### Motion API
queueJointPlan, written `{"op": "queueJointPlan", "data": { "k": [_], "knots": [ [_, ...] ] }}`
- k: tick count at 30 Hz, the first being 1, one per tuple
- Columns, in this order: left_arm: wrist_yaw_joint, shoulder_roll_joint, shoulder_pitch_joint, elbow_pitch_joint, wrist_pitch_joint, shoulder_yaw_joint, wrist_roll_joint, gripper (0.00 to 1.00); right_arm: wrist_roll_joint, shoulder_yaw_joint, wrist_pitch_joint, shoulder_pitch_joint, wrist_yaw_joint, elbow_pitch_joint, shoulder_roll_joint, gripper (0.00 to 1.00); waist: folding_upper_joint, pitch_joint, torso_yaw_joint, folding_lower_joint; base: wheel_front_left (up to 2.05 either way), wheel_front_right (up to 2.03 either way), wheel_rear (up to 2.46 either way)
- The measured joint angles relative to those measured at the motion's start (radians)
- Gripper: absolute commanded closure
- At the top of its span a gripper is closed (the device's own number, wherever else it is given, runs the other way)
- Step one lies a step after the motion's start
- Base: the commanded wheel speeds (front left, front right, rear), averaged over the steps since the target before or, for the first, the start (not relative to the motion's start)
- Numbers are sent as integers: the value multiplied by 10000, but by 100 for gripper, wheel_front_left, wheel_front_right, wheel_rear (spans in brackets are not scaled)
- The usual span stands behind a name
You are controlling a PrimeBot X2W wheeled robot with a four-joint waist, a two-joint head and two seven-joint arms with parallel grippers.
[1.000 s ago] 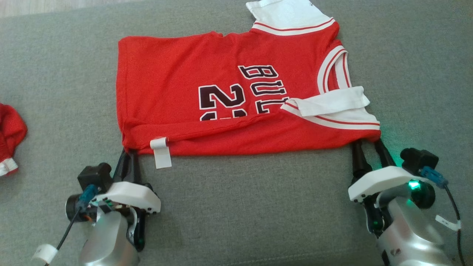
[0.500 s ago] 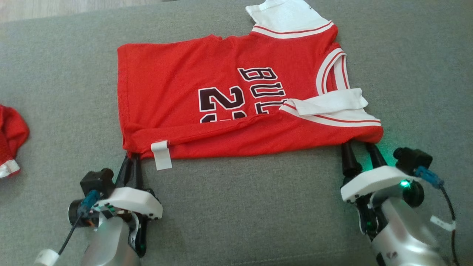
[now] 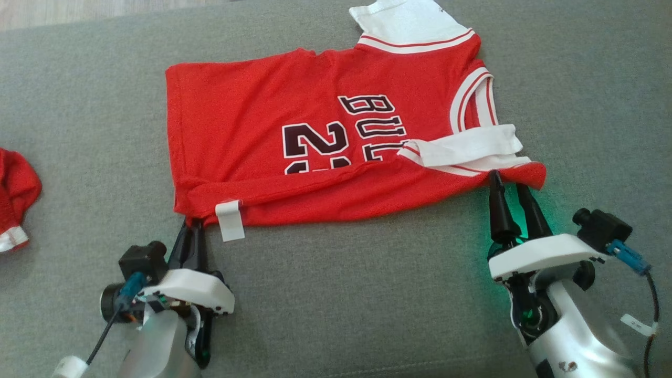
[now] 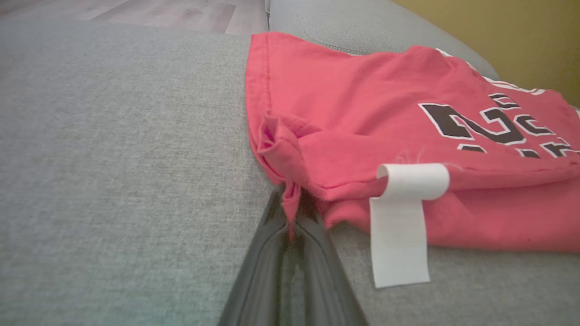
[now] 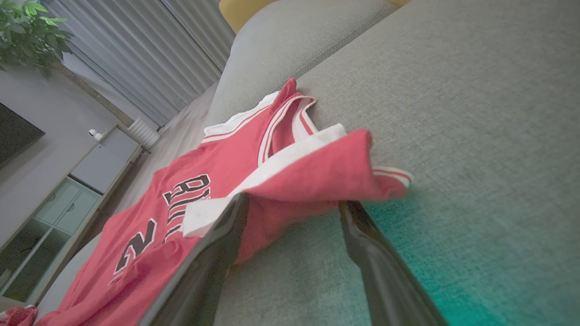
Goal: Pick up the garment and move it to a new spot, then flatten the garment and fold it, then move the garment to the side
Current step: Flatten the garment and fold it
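Item inspected: the garment, a sleeveless jersey of bright red knit fabric. It lies spread on the grey sofa seat, a coarse woven upholstery.

Writing: black block characters with white outlines run across the chest. "BUL" and a large "2" are legible. A second numeral and further letters are cut off by a fold along the garment's near edge, which is doubled over in a soft roll. No other wording can be read.

Trim: the armholes and neck carry white ribbed bands with thin red stripes. White inner panels show at the garment's far shoulder and at its near shoulder, where a white strip lies turned over the red.

Label: a white tag, a plain rectangular ribbon loop, hangs off the garment's near edge close to its hem corner. No print on it is visible.

Left gripper: at the garment's near hem corner, jaws clenched on a pinch of the red fabric, which bunches into creases at the tips in the left wrist view.

Right gripper: at the garment's near shoulder corner, jaws released and standing well apart. In the right wrist view the red corner with its striped band overhangs the fingertips, ungripped.

A second red piece with white trim lies on the seat well apart from the garment's hem end.
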Motion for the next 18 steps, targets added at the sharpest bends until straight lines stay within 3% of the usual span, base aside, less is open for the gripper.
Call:
{"op": "queueJointPlan", "data": {
  "k": [13, 14, 15, 16, 18],
  "knots": [
    [2, -8, -12, -81, -4, -27, 2, 100, 779, -500, 0, -21, 0, 435, 4, 0, 0, 123, 100, -1, 0, 0, 0],
    [2, -8, -13, -86, -4, -27, 4, 100, 771, -531, 0, -54, 0, 512, 4, 12, 0, 138, 100, 0, 0, 0, 0],
    [2, -8, -15, -92, -6, -27, 6, 100, 748, -552, 0, -115, 0, 579, 8, 47, 0, 151, 104, -1, 0, 0, 0],
    [2, -8, -17, -96, -8, -27, 13, 100, 734, -621, 0, -210, 0, 677, 25, 100, 0, 160, 109, -1, 0, 0, 0],
    [-2, -13, -24, -102, -12, -29, 13, 100, 725, -771, 0, -382, 0, 782, 48, 100, 0, 165, 125, 0, 0, 0, 0]
  ]
}}
